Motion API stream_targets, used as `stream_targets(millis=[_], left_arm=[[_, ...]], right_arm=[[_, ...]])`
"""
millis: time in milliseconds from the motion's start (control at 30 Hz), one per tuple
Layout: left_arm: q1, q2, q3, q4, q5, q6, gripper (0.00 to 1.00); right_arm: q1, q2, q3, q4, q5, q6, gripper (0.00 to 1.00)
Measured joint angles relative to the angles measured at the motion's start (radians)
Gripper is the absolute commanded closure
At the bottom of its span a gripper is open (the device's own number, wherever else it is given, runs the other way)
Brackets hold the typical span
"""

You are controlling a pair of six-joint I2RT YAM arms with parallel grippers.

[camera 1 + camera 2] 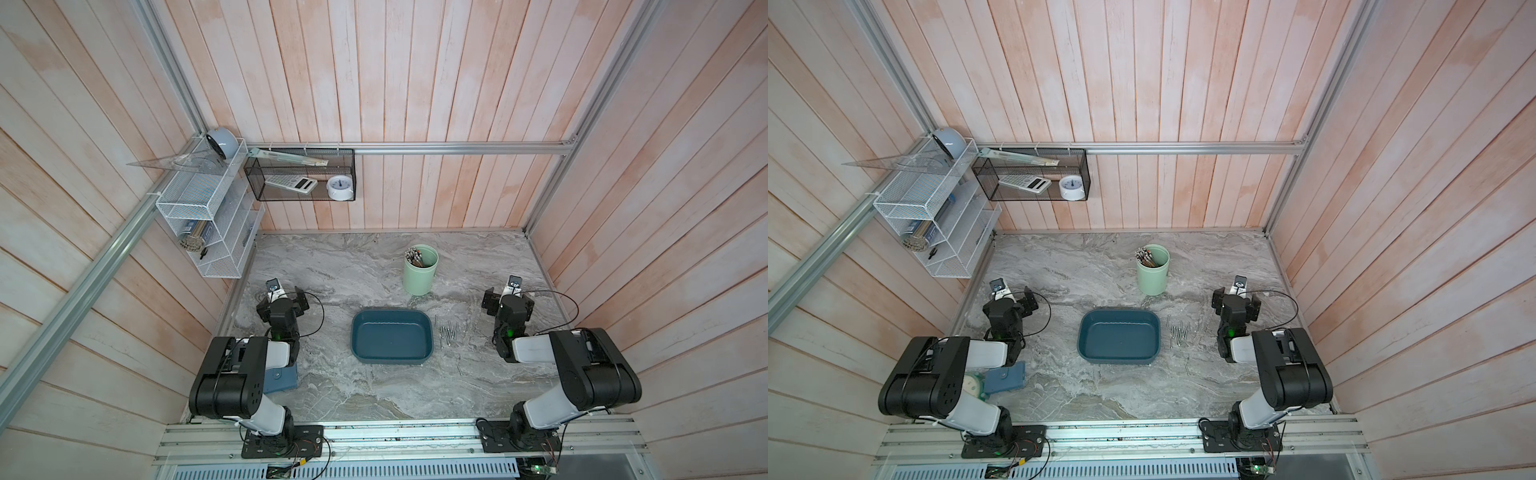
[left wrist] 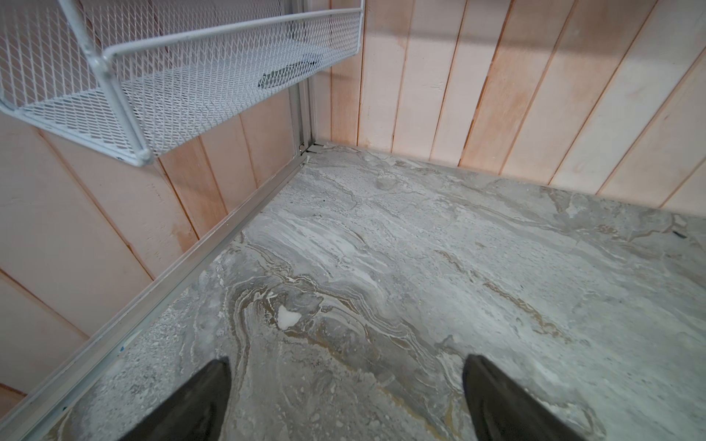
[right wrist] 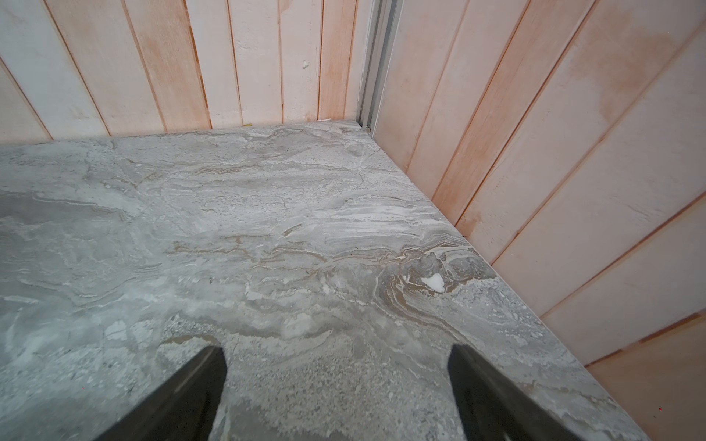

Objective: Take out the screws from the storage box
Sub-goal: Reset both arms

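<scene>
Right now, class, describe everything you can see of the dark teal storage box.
The storage box is a shallow dark teal tray, plastic-looking, rectangular with rounded corners and a flared rim. It sits open side up near the middle of the grey marbled table. It looks empty; the screws lie beside it.

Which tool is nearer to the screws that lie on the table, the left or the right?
Right. The right tool is close beside the screws; the left tool is on the far side of the storage box from them.
</scene>
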Motion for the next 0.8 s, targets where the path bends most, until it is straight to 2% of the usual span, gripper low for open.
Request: stream_targets(millis=[800], left_arm=[[0.0, 0.0, 0.0, 0.03, 0.006, 0.0, 0.0]], right_arm=[[-0.002, 0.0, -0.002, 0.0, -0.006, 0.0, 0.02]])
